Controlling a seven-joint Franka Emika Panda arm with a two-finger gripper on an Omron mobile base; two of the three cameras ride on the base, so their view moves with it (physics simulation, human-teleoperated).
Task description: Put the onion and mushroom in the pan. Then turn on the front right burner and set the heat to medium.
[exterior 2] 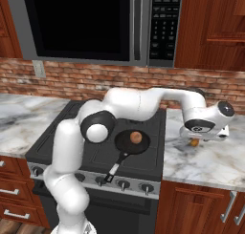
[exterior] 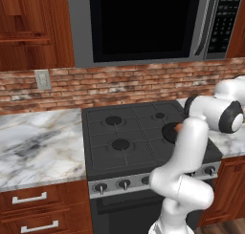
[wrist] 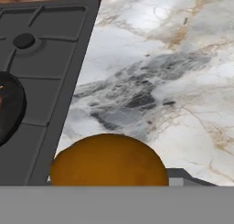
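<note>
The pincer [exterior 2: 194, 139] hangs low over the marble table [exterior 2: 210, 164] to the right of the stove [exterior 2: 103, 155], pinching the mushroom [wrist: 108, 160] between its tips. The mushroom is a smooth, round, orange-brown ball with an even matte skin. Whether it rests on the stone or is just clear of it cannot be told. The table here is glossy white marble with grey and tan veins, and it meets the stove's flat dark edge.

The pan [exterior 2: 125, 143], round, black and shallow, sits on the stove's near right grate. Its thin handle points toward the near edge and ends in a silvery tip. Inside it, right of centre, lies the onion [exterior 2: 136, 137], a small dull brownish lump. The grates are dark grey squared bars over round black burner caps.
</note>
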